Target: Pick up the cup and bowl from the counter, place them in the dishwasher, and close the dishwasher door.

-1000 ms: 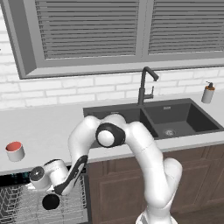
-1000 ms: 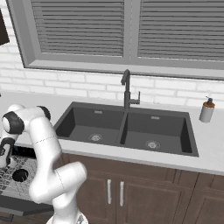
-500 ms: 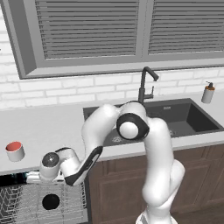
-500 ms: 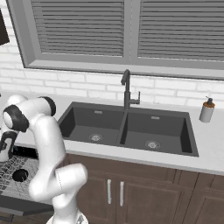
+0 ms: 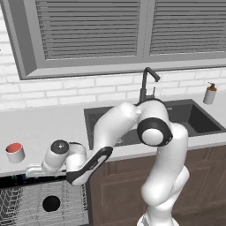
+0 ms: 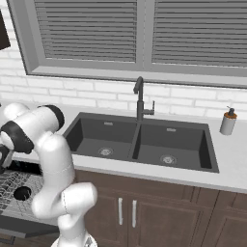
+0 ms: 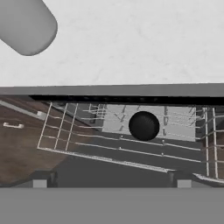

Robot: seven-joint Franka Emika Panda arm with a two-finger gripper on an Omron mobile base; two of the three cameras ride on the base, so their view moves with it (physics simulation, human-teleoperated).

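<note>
arm risen from the grey wire rack (image 5: pixel 26 207) since earlier, round black bowl (image 7: pixel 144 125) mid-frame in it, gripper (image 7: pixel 109 183) wide open and empty, white red-lined cup (image 5: pixel 15 152) at left

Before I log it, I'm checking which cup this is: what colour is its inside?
Red inside the cup, clearest in the left base view.

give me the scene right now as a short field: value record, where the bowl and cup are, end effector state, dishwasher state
bowl: lying in the dishwasher's wire rack
cup: upright on the counter, left of the sink
end effector: open, holding nothing, above the rack
dishwasher door: open, rack pulled out
left to do: cup into the rack, then door shut
</note>
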